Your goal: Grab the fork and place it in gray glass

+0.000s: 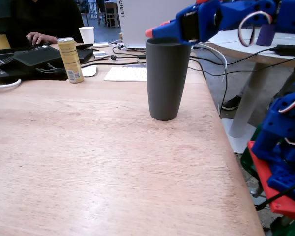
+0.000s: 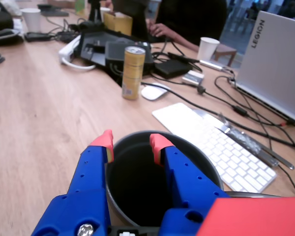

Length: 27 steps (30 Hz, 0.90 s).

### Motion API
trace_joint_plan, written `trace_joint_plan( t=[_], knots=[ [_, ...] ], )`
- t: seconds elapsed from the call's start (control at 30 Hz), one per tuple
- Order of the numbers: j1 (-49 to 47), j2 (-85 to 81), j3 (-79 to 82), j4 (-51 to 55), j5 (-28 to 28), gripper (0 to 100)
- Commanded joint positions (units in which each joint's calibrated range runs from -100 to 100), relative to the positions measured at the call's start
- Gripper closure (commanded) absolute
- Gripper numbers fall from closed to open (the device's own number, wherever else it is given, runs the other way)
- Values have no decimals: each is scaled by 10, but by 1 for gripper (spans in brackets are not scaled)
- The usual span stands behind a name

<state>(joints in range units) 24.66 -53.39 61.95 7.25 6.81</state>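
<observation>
The dark-gray tumbler stands upright near the table's right edge in the fixed view. My blue gripper with red fingertips hovers just above its rim. In the wrist view the gripper is open and empty, with both fingertips over the tumbler's mouth. The inside of the tumbler is dark. A silver fork with a crinkled taped handle lies flat along the far edge of the white keyboard, beyond the tumbler and apart from my gripper. In the fixed view it is hidden behind the tumbler.
A white keyboard, a mouse, cables and a laptop lie behind the tumbler. A yellow can and a white paper cup stand at the back left. A person's hand rests there. The arm's base stands beyond the table's right edge.
</observation>
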Motion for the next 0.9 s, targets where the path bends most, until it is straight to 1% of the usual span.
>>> trace_joint_plan(
  t=[0.0,0.03,0.13,0.2,0.27,0.33,0.37,0.43,0.53,0.67,0.73,0.87],
  knots=[
    [-3,-4,-108,1,-4,83],
    [-6,17,-131,1,-5,83],
    [-62,92,-224,4,-5,83],
    [-133,134,-291,47,-5,83],
    [-189,169,-347,113,-12,83],
    [-233,187,-365,149,-44,83],
    [-264,187,-356,151,-54,83],
    [-341,185,-335,152,-55,83],
    [-419,169,-254,142,-54,83],
    [-502,73,-168,142,-55,83],
    [-504,20,-96,141,-50,83],
    [-483,-74,-14,141,-49,84]
  ],
)
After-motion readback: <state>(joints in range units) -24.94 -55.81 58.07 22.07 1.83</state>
